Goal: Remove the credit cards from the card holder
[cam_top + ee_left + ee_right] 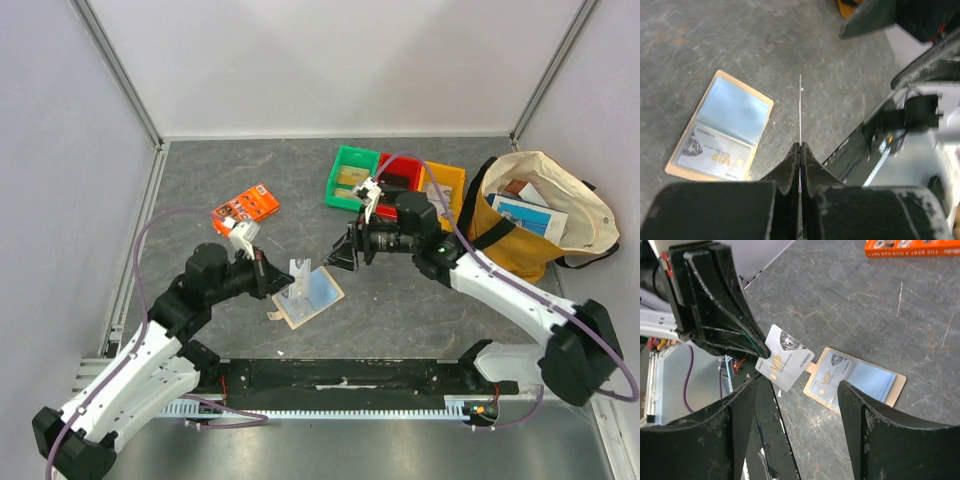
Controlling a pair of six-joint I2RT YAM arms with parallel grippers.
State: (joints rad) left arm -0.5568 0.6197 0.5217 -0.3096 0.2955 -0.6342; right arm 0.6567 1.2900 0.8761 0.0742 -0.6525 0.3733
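The card holder (318,297) lies open and flat on the grey table, tan-edged with pale blue pockets. One credit card marked VIP (715,157) sits in its pocket. My left gripper (284,279) is shut on a second VIP credit card (785,362) and holds it upright above the table, just left of the holder. In the left wrist view this card (800,107) shows edge-on as a thin line rising from the closed jaws (800,147). My right gripper (797,405) hangs open over the holder (860,382), a little to its right, holding nothing.
An orange flat packet (244,208) lies at the back left. Green (350,178), red (400,172) and yellow (447,188) bins stand at the back. A cream and mustard tote bag (530,215) with papers stands at the right. The black base rail (340,380) runs along the near edge.
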